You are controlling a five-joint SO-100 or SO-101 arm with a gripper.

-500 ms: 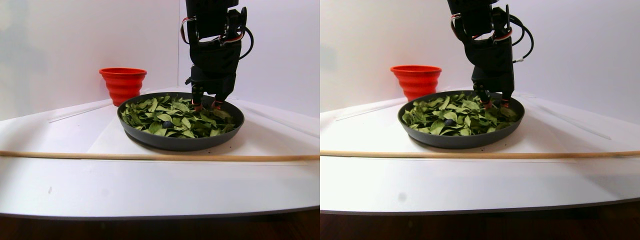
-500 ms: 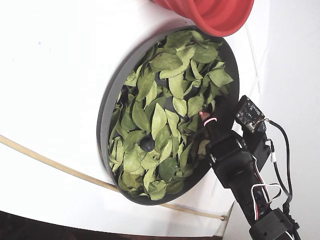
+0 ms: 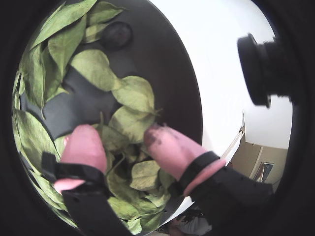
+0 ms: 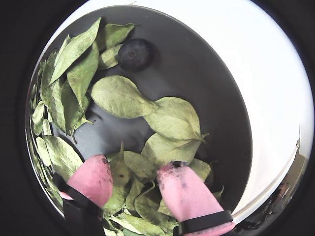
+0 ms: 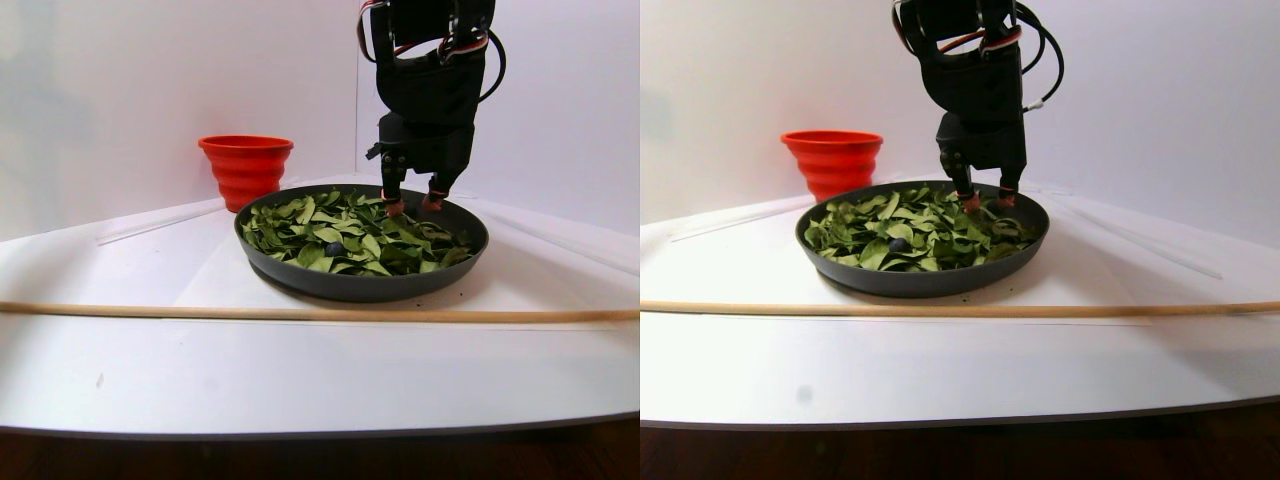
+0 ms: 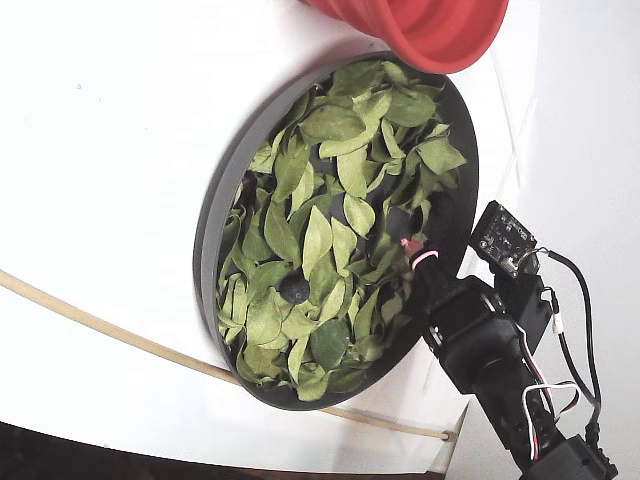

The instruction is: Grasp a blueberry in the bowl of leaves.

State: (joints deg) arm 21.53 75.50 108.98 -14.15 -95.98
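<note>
The fingers, pink-tipped and set apart with nothing between them but loose foliage, hang low over the leaves at one side of the bowl. In both wrist views the two pads straddle a small cluster of overlapping leaves, and they appear to rest at or just above the heap rather than clamping anything. That spread stance probably suits a search: the gap is wide enough to take a small round fruit once one is lined up.

Just beyond the fingertips lie a few broad, flat leaves on bare dark dish floor. Farther ahead of the fingers, near the opposite reach of the wrist views, sits the blueberry, dark and round, partly tucked against two leaf tips and close to the bowl's wall. It lies well apart from the fingers, so the grasp is not yet begun in my judgement; the arm would need to travel forward over the bare patch first.

The fixed view shows a dark berry among the leaves, also away from the fingers, which sit by the rim on the arm's side. I cannot tell whether it is the same fruit.

Past the bowl on the white worktop stands a red ribbed cup, well clear of the fingers, and a thin wooden rod crosses the near side.
</note>
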